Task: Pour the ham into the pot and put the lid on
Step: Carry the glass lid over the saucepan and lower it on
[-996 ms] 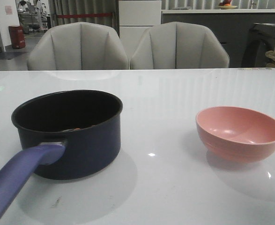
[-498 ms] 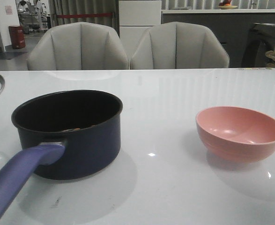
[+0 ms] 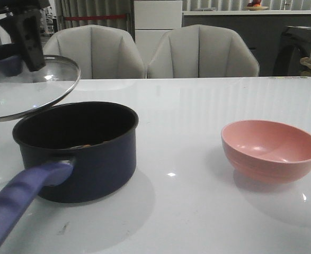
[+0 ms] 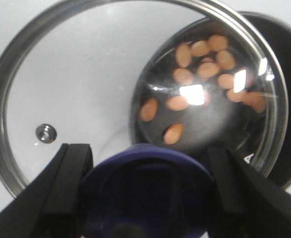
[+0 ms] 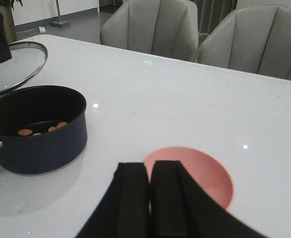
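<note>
Left end effector (image 4: 145, 198) pinching blue knob of glass, steel-rimmed lid (image 3: 23, 90), tilted above pot (image 3: 78, 151); orange-pink ham (image 4: 204, 74) inside.

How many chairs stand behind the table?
2. One chair is behind the table's far edge, left of centre, behind the lid; the other chair is beside it, right of centre. No others show.

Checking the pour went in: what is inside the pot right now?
Orange-pink ham pieces lie on the black bottom of the pot, seen through the lid held above it. From the front the wall hides nearly all of them.
</note>
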Tool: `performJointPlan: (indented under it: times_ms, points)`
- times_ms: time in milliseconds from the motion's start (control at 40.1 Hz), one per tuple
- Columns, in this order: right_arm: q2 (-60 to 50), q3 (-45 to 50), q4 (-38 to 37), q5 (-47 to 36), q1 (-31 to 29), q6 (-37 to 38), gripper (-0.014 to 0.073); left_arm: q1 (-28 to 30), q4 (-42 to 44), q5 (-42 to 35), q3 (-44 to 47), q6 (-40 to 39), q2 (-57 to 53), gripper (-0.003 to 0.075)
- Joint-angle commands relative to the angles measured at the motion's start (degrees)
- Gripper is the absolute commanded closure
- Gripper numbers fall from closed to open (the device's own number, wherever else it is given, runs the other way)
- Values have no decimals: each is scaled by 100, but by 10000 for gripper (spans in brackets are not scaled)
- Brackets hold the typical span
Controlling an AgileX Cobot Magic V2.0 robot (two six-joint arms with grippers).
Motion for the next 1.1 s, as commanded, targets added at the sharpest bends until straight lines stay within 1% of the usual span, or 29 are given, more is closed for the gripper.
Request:
performJointPlan:
  times_ms: [0, 199, 324, 797, 1071]
  points:
    - [6, -161, 28, -462, 15, -42, 433, -227, -7, 255, -349, 21, -185, 606]
    - [6, -161, 28, -462, 15, -42, 433, -754, 452, 255, -362, 26, -48, 606]
    - [6, -161, 28, -462, 15, -42, 433, -906, 456, 255, -362, 34, -1, 606]
    - [6, -161, 28, -462, 15, -42, 433, -1213, 352, 255, -460, 139, 309, 606]
    - [6, -161, 28, -456, 15, -42, 433, -1265, 312, 255, -469, 139, 529, 606]
